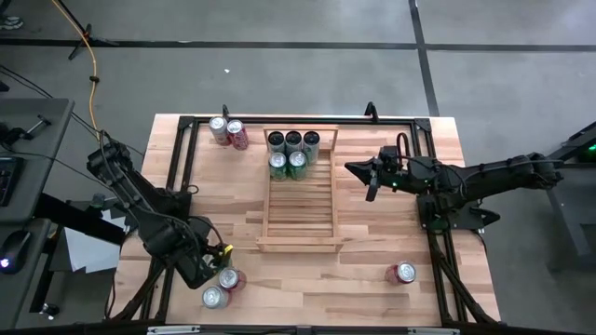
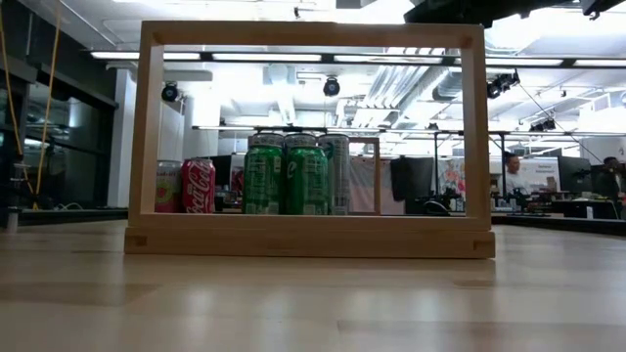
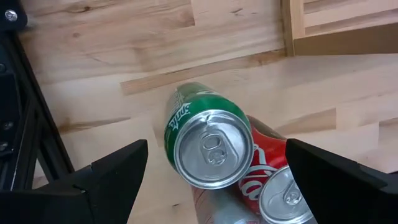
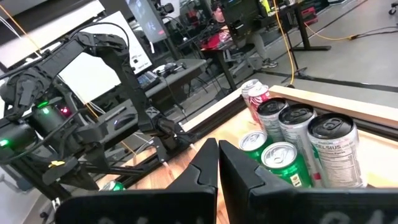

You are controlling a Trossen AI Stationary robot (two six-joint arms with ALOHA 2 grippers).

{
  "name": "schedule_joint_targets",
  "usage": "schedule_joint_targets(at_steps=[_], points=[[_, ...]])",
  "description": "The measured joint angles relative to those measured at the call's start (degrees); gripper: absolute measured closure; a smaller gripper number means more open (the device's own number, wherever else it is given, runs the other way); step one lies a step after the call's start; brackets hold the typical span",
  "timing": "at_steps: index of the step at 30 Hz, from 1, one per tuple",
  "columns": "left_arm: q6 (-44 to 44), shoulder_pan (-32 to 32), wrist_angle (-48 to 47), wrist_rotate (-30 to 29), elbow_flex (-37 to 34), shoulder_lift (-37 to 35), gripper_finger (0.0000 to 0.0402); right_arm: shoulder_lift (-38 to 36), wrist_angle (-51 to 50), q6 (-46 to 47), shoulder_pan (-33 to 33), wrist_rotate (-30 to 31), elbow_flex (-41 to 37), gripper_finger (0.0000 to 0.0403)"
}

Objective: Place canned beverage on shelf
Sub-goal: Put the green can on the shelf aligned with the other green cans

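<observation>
The shelf (image 1: 298,200) lies mid-table with five upright cans at its far end: two green (image 1: 287,164) and three dark-and-silver (image 1: 293,140). At the near left stand a green can (image 3: 208,140), a red can (image 1: 231,278) and a silver can (image 1: 213,298). My left gripper (image 3: 216,148) points down over the green can, open, one finger on each side and apart from it. My right gripper (image 1: 352,168) hovers shut, right of the shelf's far end, holding nothing. In the high view my left gripper (image 1: 212,263) hides the green can.
Two more cans (image 1: 227,131) stand at the far left of the table, and one red can (image 1: 403,273) near the right front. A black frame rail (image 1: 177,177) runs along the table's left side. The shelf's near half (image 1: 298,219) holds nothing.
</observation>
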Motion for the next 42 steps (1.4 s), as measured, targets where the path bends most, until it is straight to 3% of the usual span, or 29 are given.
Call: schedule_joint_targets(at_steps=[10,36,42], points=[[-0.94,0.70,-0.20,4.39,0.00,2.24,0.0032,0.02,-1.51,0.01,0.00,-0.04,0.00,0.0402],[3.65,4.15,2.61,6.97,-0.04,7.87,0.0032,0.02,-2.64,-0.04,0.00,-0.06,0.02,0.0402],[3.11,4.15,7.48,9.31,-4.63,7.91,0.0032,0.02,-3.19,-0.04,0.00,-0.06,0.02,0.0402]])
